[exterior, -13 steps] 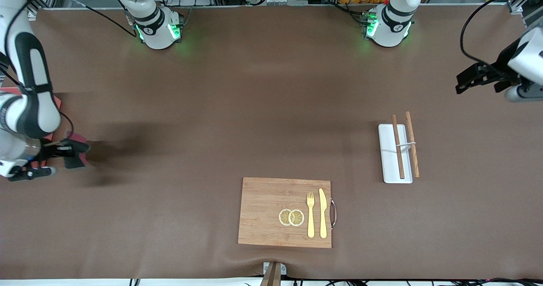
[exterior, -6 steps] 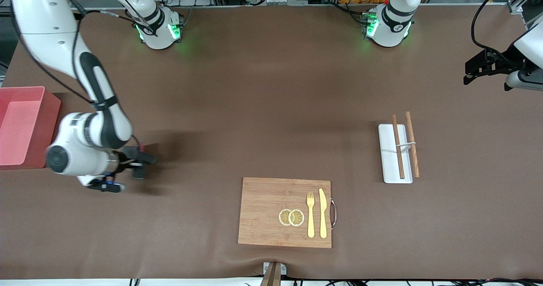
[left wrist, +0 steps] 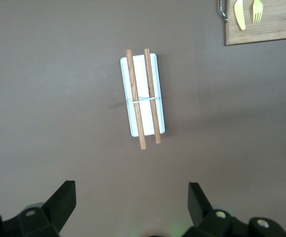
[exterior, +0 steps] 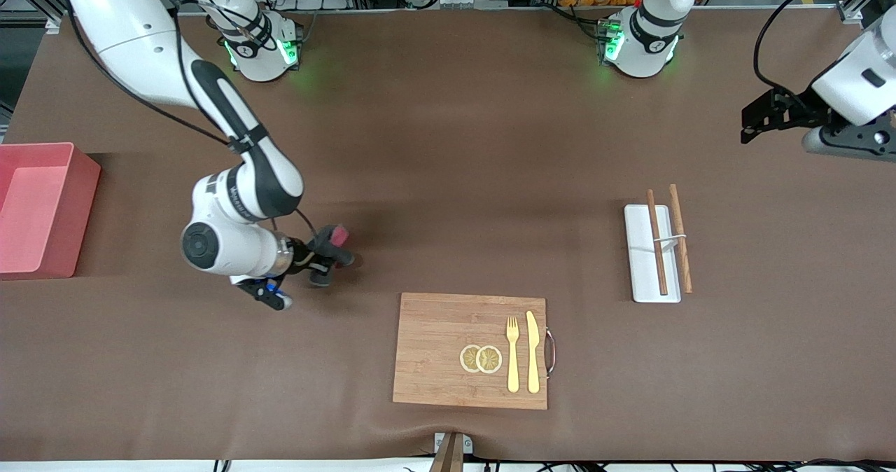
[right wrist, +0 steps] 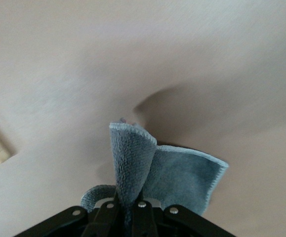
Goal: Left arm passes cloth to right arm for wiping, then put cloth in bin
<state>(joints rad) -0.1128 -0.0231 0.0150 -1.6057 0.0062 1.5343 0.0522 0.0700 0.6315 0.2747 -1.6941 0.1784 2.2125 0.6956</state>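
Right gripper [exterior: 334,253] is clamping the cloth [right wrist: 152,170], with the fingers closed on a bunched fold while the remaining fabric is hanging loose over the brown table [exterior: 434,143]. In the front view the held cloth is showing as a small dark and reddish bundle at the fingertips, over bare table between the bin [exterior: 42,209] and the wooden board [exterior: 470,349]. The bin is standing at the right arm's end of the table.

Left gripper [exterior: 759,116] is waiting, raised over the left arm's end of the table with its fingers spread wide and holding nothing. The left wrist view is looking down on the white tray [left wrist: 143,96] with two wooden sticks [left wrist: 143,98] lying along it.

Handling judgement: the cloth is appearing soft, light and limp, so it is likely folding and trailing rather than keeping shape. A pinch on a gathered fold, as shown, is probably giving the securest hold; a grip on a single edge risks slipping out during wiping.
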